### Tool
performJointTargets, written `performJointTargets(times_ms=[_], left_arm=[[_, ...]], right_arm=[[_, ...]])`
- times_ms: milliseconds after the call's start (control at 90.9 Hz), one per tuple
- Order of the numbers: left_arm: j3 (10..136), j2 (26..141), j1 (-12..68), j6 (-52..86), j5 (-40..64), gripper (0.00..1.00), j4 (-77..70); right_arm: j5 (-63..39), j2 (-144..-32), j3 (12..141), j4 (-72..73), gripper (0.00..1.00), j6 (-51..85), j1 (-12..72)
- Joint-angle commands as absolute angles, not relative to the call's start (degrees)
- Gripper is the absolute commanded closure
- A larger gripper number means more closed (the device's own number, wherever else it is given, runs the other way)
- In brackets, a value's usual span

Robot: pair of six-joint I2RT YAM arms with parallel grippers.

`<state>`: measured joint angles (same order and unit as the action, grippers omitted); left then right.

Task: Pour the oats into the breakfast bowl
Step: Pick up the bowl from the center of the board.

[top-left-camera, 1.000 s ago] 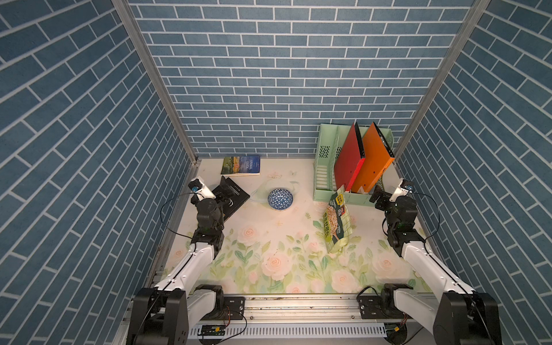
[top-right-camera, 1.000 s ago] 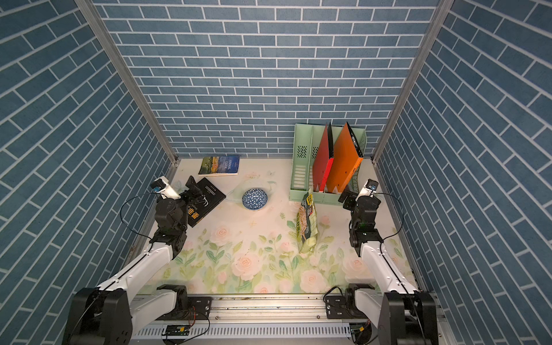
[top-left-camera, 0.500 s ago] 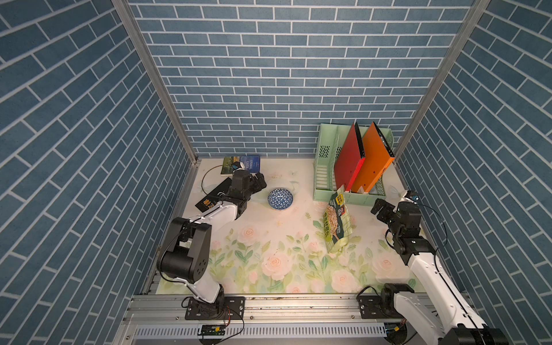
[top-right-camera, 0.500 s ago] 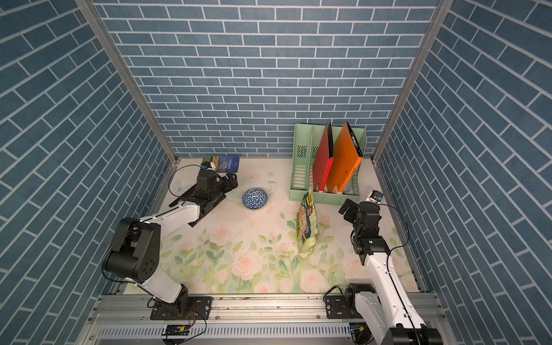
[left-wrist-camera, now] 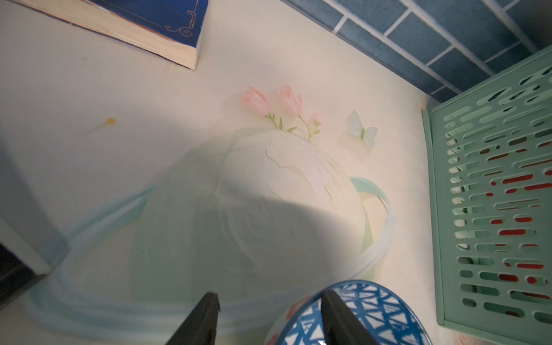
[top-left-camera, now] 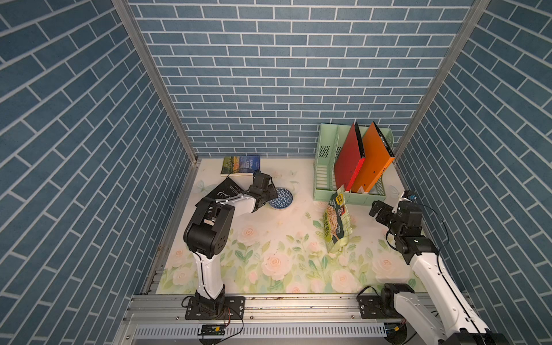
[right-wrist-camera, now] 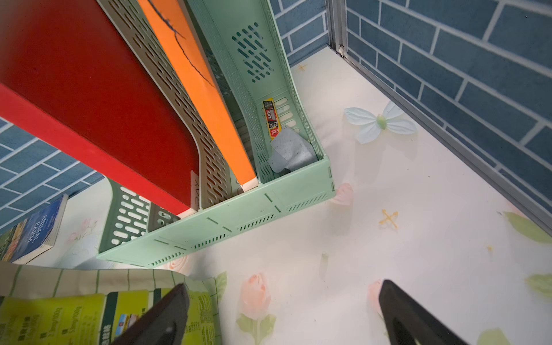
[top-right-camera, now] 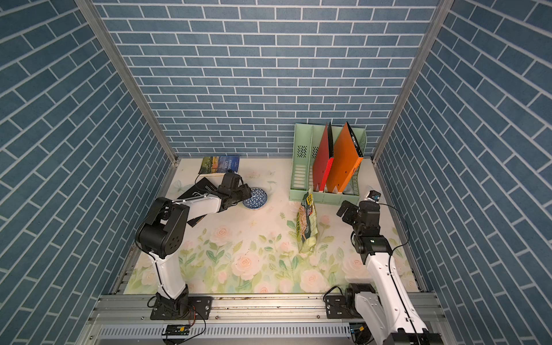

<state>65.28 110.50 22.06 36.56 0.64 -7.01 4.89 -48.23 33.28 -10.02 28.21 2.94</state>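
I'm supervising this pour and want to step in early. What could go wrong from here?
1. The left gripper straddles only the rim of the breakfast bowl; a pinch there might tip or skid it.
2. The oats bag stands upright, unheld, near the green file rack; the open right gripper beside it could knock it over.
3. Bag and bowl stand apart, so a careless pour may miss.

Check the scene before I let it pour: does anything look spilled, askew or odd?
The flat red folder and flat orange folder lean sideways in the mint-green plastic file rack; a crumpled grey scrap lies in its end compartment. Nothing looks spilled.
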Motion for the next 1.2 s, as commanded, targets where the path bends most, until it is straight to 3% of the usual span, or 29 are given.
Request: performJointTargets(times_ms=[0,220,440,528,704,913,1188], left_arm=[[63.61,111.27,22.67,37.06,-0.32,0.47,-5.21],[62.34,109.94,23.25,37.52,-0.11,0.54,-4.86],[60.62,108.89,23.99,37.4,-0.44,0.72,-4.46],[60.6,108.62,23.96,37.43,-0.12,0.88,-3.49],[60.52,105.95,24.01,37.14,0.49,1.0,-1.26],[56.82,96.06,24.64,37.15,3.24,1.0,1.55],[38.74,78.57,32.05,46.8,8.13,1.0,-0.52]], right_arm=[[4.24,-48.72,34.76,-11.43,0.0,27.25,2.81],[3.83,-49.62,34.48,-11.08,0.0,27.33,2.85],[2.7,-50.14,34.43,-11.07,0.0,27.26,2.9],[1.58,-50.53,34.88,-11.43,0.0,26.63,2.9],[0.03,-52.14,36.48,-13.74,0.0,25.27,2.88],[-3.99,-53.11,38.7,-16.77,0.0,22.86,3.05],[-8.09,-52.21,42.47,-21.47,0.0,20.57,4.06]])
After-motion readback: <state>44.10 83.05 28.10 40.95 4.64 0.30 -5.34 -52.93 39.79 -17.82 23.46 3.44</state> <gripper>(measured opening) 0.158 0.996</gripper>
